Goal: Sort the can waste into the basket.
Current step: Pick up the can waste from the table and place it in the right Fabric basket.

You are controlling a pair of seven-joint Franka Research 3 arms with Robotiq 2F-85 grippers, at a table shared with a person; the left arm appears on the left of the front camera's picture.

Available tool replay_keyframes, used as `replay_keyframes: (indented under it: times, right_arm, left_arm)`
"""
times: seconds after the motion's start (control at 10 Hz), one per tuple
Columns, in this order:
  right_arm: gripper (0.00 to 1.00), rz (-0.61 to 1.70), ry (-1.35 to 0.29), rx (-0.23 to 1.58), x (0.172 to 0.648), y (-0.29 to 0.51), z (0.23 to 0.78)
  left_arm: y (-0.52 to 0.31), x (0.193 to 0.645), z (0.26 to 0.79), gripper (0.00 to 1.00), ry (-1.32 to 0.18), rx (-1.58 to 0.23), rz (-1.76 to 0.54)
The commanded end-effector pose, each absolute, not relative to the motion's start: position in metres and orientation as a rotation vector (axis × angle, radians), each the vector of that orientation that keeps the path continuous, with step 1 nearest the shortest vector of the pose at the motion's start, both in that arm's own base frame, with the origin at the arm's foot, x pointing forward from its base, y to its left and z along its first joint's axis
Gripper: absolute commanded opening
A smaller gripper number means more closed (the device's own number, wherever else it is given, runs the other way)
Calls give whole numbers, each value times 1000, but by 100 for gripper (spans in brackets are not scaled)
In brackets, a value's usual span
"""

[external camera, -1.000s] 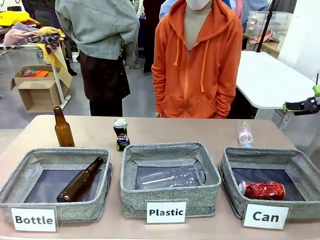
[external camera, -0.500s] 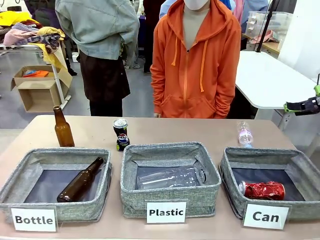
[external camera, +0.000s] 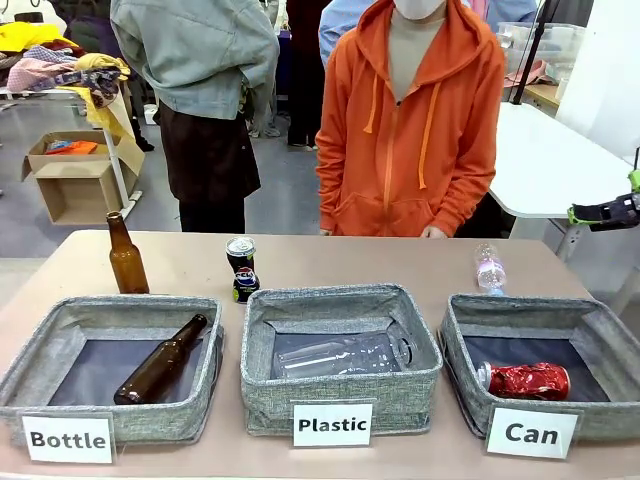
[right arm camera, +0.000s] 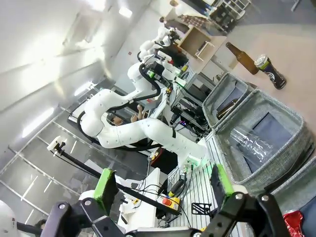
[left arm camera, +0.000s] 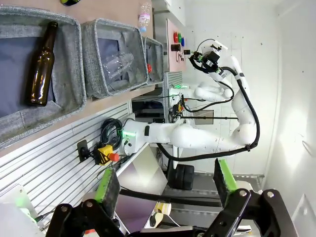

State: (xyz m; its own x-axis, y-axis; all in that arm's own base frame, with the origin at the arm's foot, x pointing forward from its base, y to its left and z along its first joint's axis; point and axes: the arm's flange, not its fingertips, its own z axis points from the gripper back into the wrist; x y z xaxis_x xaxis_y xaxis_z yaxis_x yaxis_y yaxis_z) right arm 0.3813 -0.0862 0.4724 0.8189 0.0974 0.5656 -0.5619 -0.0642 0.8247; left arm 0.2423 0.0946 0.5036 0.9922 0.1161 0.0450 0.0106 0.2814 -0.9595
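In the basket (external camera: 452,345): dented red can (external camera: 525,381); left pincer (left arm camera: 166,181) and right pincer (right arm camera: 163,182) apart.

Both arms are the usual glossy white Frankas with rounded links. The right arm (left arm camera: 237,96) has a black cable looping loosely along it, and the left arm (right arm camera: 118,136) has the same chunky white joints with dark seams. The left gripper (left arm camera: 166,183) and right gripper (right arm camera: 163,183) are black linkage fingers with round bolts at the pivots and bright green pads. The person (external camera: 415,140) wears an orange zip hoodie with matching drawstrings over a greyish high-neck top.
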Motion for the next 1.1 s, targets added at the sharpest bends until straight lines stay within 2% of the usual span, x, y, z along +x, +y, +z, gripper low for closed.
replay_keyframes:
  times: [0.0,0.2,0.3,0.5,0.8,1.0]
  right_arm:
    - [100,588,-387,1545,378,-87,471]
    - [100,588,-387,1545,378,-87,471]
    - [100,588,-387,1545,378,-87,471]
    - [100,588,-387,1545,378,-87,471]
    - [100,588,-387,1545,378,-87,471]
    - [100,588,-387,1545,378,-87,471]
  left_arm:
    - [96,237,503,100,-113,-1285,57]
    - [95,242,504,100,-114,-1284,71]
    - [82,233,524,100,-233,-1233,-110]
    - [37,255,542,100,-439,-1164,-429]
    - [-20,272,537,100,-468,-1126,-810]
    - [-44,286,521,100,-524,-977,-867]
